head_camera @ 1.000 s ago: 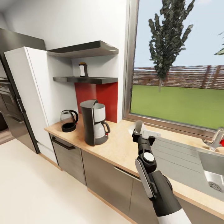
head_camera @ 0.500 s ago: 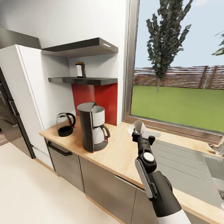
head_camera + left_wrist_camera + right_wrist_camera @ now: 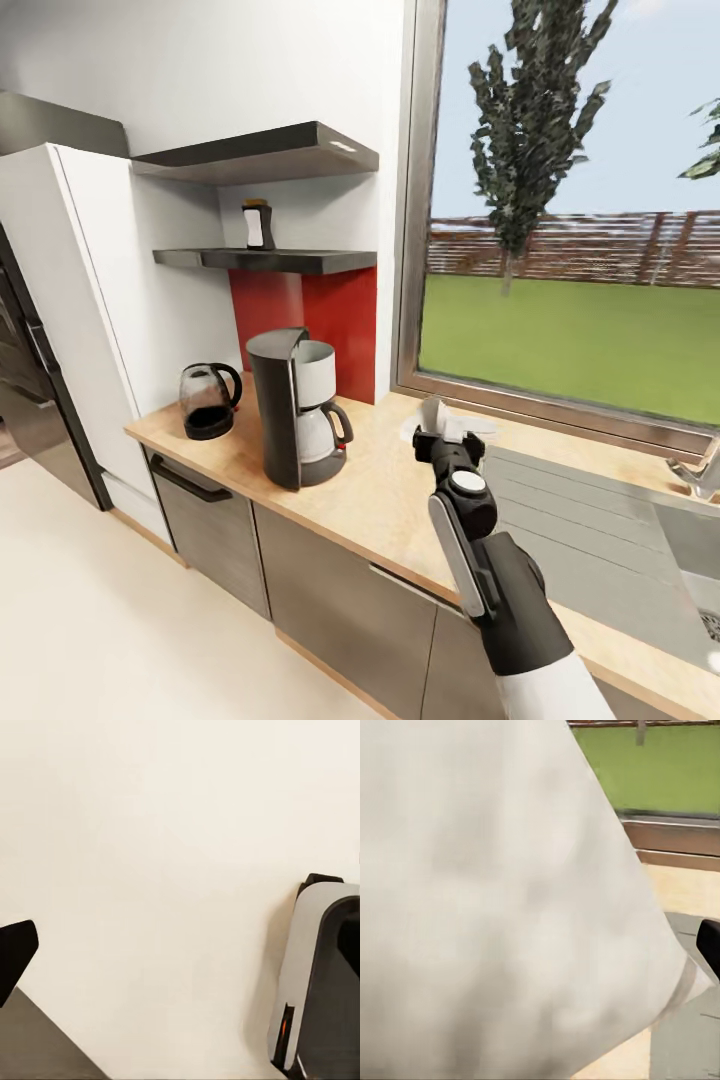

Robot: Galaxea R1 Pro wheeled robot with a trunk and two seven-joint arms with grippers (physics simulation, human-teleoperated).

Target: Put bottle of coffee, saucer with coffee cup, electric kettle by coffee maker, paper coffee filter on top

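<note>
The filter (image 3: 436,418) is thin and limp, so it could slip out, fold, or land crooked if it brushes the coffee maker (image 3: 292,405) on the way to its top; the machine stands off to one side, and a low sweep could also knock the carafe. The right arm reaches forward over the countertop (image 3: 380,490), forearm rising to the right gripper (image 3: 443,437), which is closed on the filter, the white paper standing up above the fingers. The bottle (image 3: 257,223) sits on the shelf (image 3: 300,260); the kettle (image 3: 208,401) is beside the coffee maker.
</note>
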